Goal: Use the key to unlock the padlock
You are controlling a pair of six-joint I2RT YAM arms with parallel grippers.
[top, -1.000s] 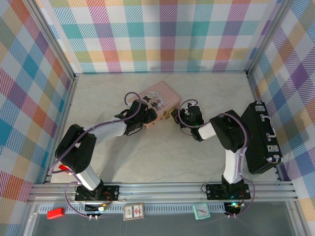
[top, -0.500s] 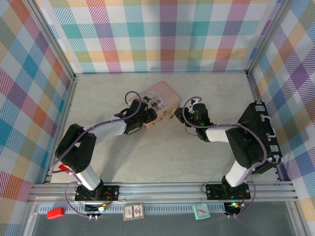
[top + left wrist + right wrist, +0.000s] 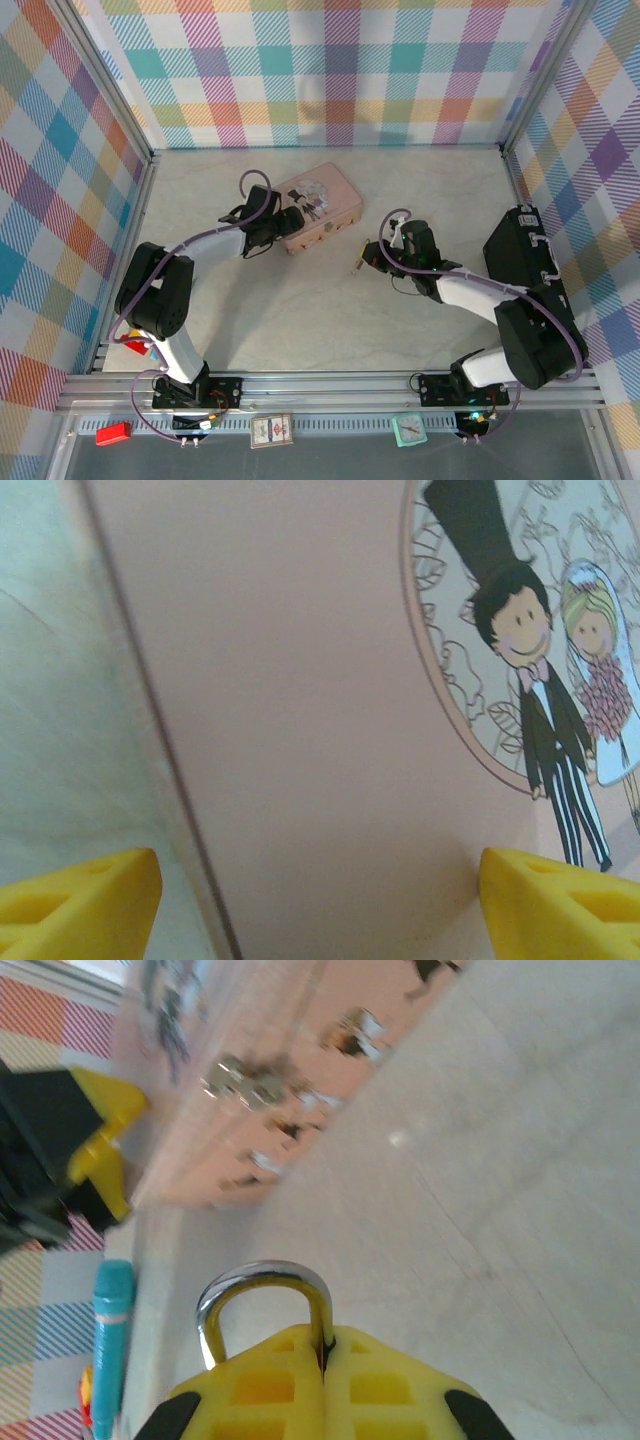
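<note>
Right hand [image 3: 325, 1352] has withdrawn from pink tin [image 3: 325, 205], padlock [image 3: 262, 1272] body hidden.

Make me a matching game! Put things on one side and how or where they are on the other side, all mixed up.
Things:
1. tin
2. padlock
3. black case
4. left gripper

Where or how:
A. pinched in the right gripper
B. open wide
C. pink
D. lying far to the right

Pairs: 1-C, 2-A, 3-D, 4-B
</note>
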